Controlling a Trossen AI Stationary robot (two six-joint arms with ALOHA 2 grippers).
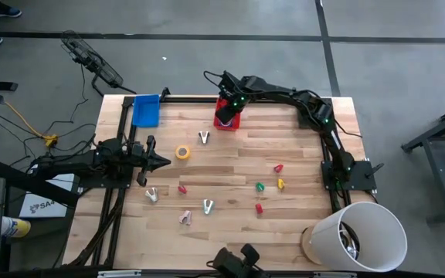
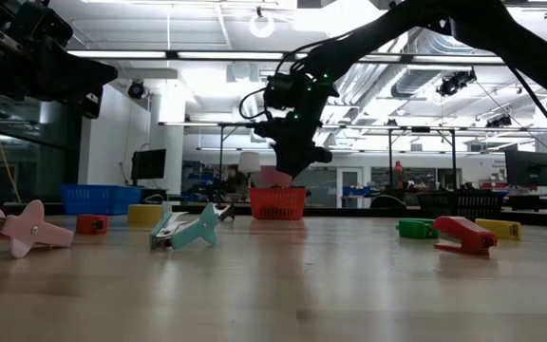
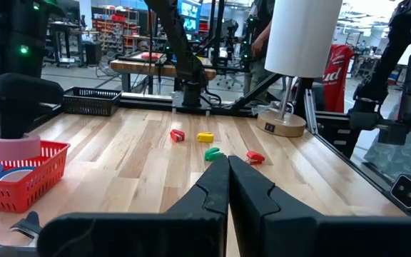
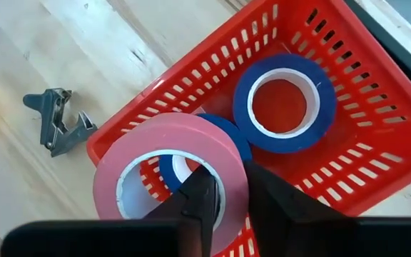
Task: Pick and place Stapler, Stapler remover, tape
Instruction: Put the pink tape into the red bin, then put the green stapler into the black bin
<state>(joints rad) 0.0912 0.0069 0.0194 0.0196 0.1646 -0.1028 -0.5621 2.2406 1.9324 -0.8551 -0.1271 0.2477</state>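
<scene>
Over the red basket (image 4: pixel 312 135) at the far edge of the table (image 1: pixel 230 166), the right end effector (image 4: pixel 225 203) pinches the rim of the pink tape roll (image 4: pixel 170 175) between its fingers, one inside the ring and one outside, the roll tilted on the basket's edge. Two blue tape rolls (image 4: pixel 284 103) lie inside the basket. The yellow tape roll (image 1: pixel 183 152) rests on the table beside a grey staple remover (image 1: pixel 204 137). The left end effector (image 1: pixel 154 161) hangs fully closed and empty above the table's left side.
</scene>
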